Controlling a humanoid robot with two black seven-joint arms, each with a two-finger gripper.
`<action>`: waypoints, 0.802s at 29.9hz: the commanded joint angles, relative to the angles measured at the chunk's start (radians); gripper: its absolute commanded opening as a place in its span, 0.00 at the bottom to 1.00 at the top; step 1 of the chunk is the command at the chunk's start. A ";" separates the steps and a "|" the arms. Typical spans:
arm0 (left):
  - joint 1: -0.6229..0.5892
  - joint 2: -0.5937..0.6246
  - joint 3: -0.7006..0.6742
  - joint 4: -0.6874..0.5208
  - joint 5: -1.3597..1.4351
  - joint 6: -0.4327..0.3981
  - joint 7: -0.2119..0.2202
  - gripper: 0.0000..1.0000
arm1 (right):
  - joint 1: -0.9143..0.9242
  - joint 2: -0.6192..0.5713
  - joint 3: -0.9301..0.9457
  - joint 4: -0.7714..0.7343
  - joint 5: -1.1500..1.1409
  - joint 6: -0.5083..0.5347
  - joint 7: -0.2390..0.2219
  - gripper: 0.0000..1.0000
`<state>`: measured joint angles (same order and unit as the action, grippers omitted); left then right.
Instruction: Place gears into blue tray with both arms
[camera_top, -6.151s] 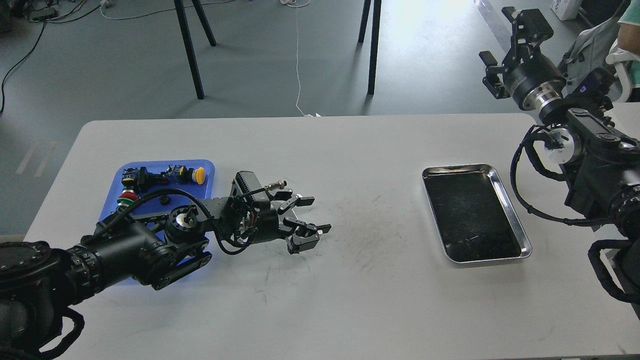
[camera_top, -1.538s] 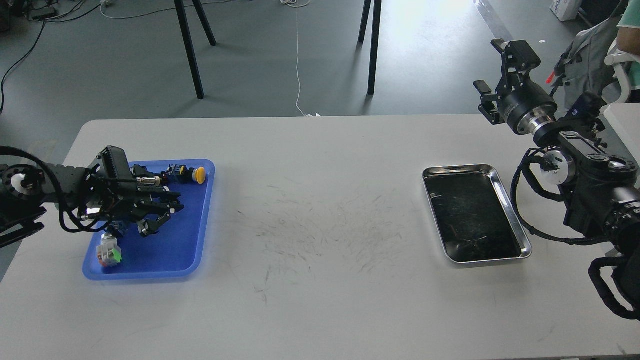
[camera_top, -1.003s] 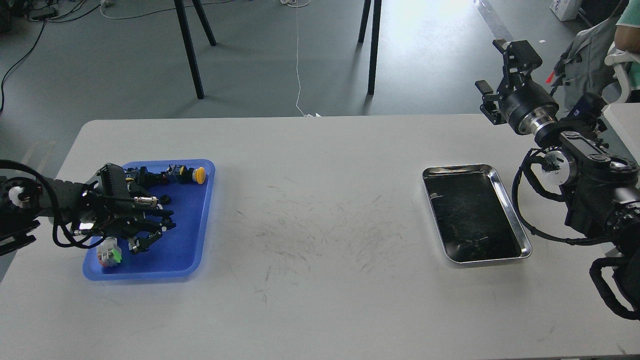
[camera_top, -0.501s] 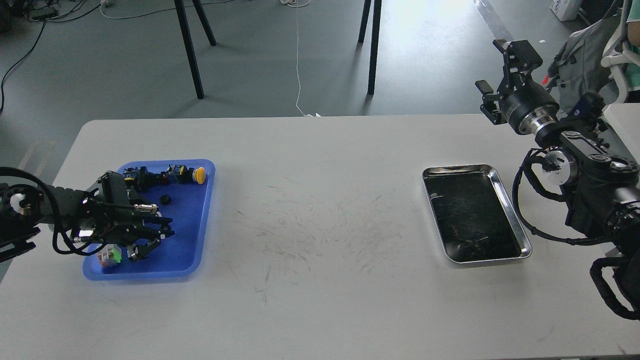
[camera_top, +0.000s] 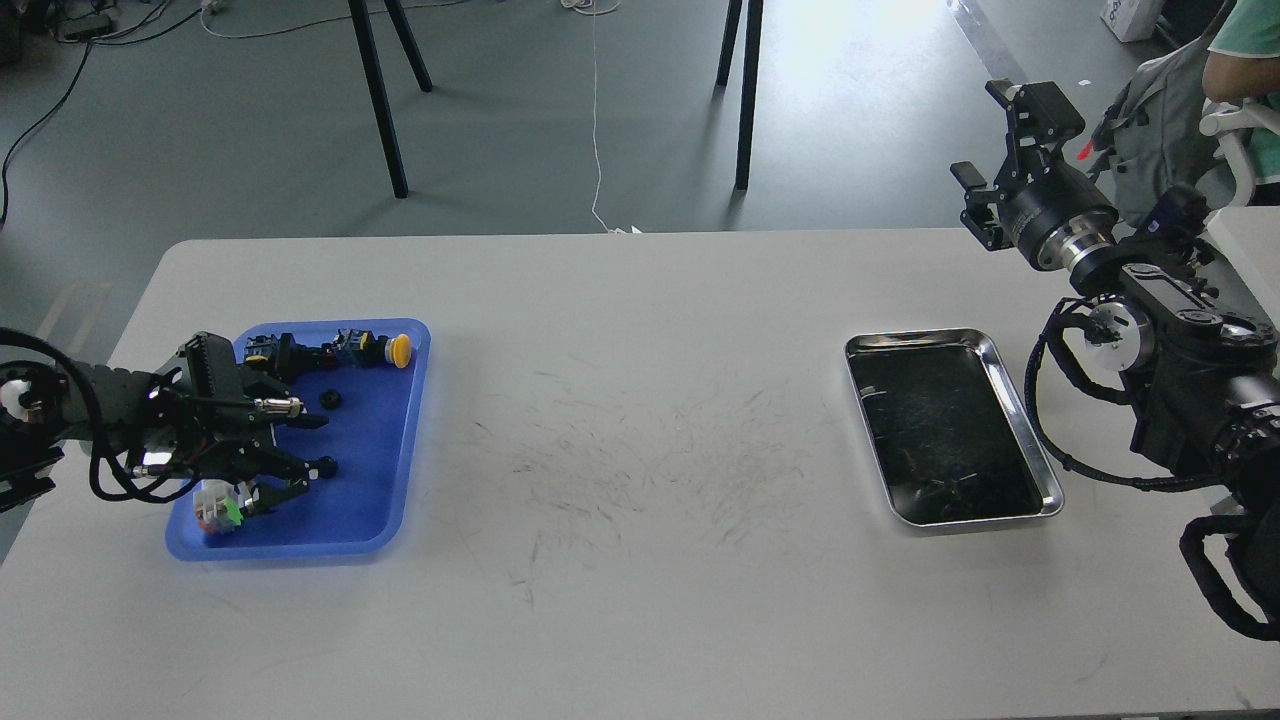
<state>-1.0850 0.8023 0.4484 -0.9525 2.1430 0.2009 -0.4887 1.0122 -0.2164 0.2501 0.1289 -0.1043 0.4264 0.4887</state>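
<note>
Gears (camera_top: 329, 399) lie as small black dots on the floor of the blue tray (camera_top: 400, 480) at the left of a scuffed white table (camera_top: 640, 420); a second dark round piece (camera_top: 322, 465) sits near the left gripper (camera_top: 300, 460), whose fingers are spread apart over the tray with nothing clearly between them. No readable writing or brand shows anywhere. Colourful push-button switches share the tray: a yellow-capped one (camera_top: 396, 349) by the far rim, a white-and-green one (camera_top: 220, 507) at the near left corner, partly covered by the left arm. Over to the right, a steel tray (camera_top: 1040, 465) with a dark floor rests well apart from the blue one. The right gripper (camera_top: 1000, 130) hangs raised beyond the table's far right corner, its fingers parted and holding nothing. A person in a green shirt (camera_top: 1245, 40) is cut off at the upper right edge. Black stand legs (camera_top: 375, 95) rise from the grey floor behind.
</note>
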 joint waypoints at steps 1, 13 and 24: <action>-0.016 0.006 -0.005 -0.002 -0.003 0.000 0.000 0.66 | -0.001 -0.003 0.000 0.000 0.000 0.000 0.000 0.98; -0.082 -0.015 -0.039 0.003 -0.133 0.002 0.000 0.79 | -0.010 0.002 -0.006 -0.002 -0.005 0.000 0.000 0.98; -0.075 -0.061 -0.109 0.046 -0.325 0.002 0.000 0.86 | -0.018 -0.006 -0.120 0.002 -0.006 0.009 0.000 0.98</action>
<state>-1.1610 0.7640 0.3510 -0.9308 1.8729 0.2016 -0.4887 0.9932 -0.2205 0.1358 0.1292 -0.1130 0.4302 0.4887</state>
